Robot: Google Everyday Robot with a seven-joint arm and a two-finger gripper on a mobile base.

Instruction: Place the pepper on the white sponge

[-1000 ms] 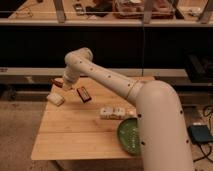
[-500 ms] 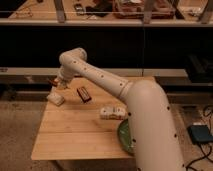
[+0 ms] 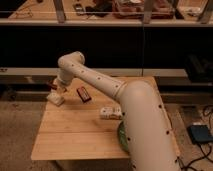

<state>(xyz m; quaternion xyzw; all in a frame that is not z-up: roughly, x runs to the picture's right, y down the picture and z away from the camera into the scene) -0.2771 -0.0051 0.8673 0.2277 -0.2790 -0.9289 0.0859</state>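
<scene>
- The hand (image 3: 59, 90) hangs just above the white sponge (image 3: 55, 98) at the table's (image 3: 75, 135) far left corner; I cannot tell its grip.
- Lower gently and set the pepper, unseen here, mid-sponge.

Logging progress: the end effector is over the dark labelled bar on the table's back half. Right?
No. The camera view shows the end effector over the white sponge on the table's back half; the dark labelled bar lies apart from it.
</scene>
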